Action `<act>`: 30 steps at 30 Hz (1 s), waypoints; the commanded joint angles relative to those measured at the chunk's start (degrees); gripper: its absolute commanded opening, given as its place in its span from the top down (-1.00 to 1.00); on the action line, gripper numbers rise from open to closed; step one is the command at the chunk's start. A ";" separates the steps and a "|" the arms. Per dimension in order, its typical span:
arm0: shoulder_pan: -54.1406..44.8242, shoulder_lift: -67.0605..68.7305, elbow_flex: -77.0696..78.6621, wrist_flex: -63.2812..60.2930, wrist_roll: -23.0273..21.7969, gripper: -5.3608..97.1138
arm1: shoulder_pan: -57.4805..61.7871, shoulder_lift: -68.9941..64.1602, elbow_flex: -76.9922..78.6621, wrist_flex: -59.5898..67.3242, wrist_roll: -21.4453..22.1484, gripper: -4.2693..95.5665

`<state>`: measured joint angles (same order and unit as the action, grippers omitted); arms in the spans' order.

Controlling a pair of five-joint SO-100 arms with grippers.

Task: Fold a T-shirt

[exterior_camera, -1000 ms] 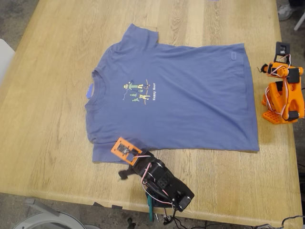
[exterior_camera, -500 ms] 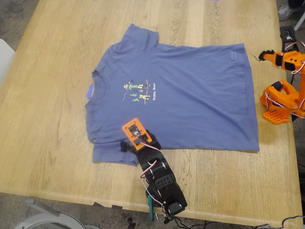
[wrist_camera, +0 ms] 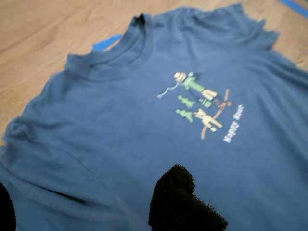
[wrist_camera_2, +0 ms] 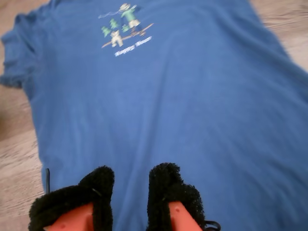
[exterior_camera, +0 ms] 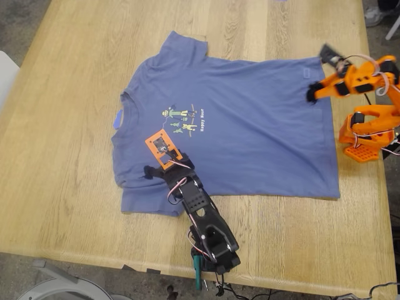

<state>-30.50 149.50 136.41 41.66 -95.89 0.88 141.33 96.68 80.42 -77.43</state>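
Observation:
The slate-blue T-shirt lies flat, print up, collar toward the exterior view's left. Its cartoon print shows in the first wrist view and the second wrist view. My first gripper, on the black arm, hovers over the shirt near the front sleeve. It is open and empty, with one black fingertip near the middle and the other at the frame edge. My second gripper, on the orange arm, is over the hem. Its foam pads stand slightly apart, holding nothing.
The wooden table extends past the shirt on all sides. A small blue tape scrap lies by the collar and also shows in the first wrist view. The orange arm's base stands at the exterior view's right, the black arm's base at the front edge.
The black arm has moved from the table's front edge onto the shirt, toward the print. The orange arm has swung from its folded pose out over the hem corner.

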 commanded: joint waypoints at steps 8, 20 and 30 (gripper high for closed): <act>-6.33 -17.93 -7.73 -15.91 1.58 -0.05 | -4.48 -15.64 -2.81 -17.58 0.44 0.61; -8.35 -49.66 -25.05 -39.55 3.08 -0.13 | -8.17 -30.94 -8.44 -26.37 0.97 0.61; -10.55 -73.13 -42.19 -44.47 3.52 -0.13 | -7.12 -33.13 -8.09 -25.93 0.97 0.62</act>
<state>-40.25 77.87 104.33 -0.44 -93.08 -6.59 107.84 90.88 54.40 -76.73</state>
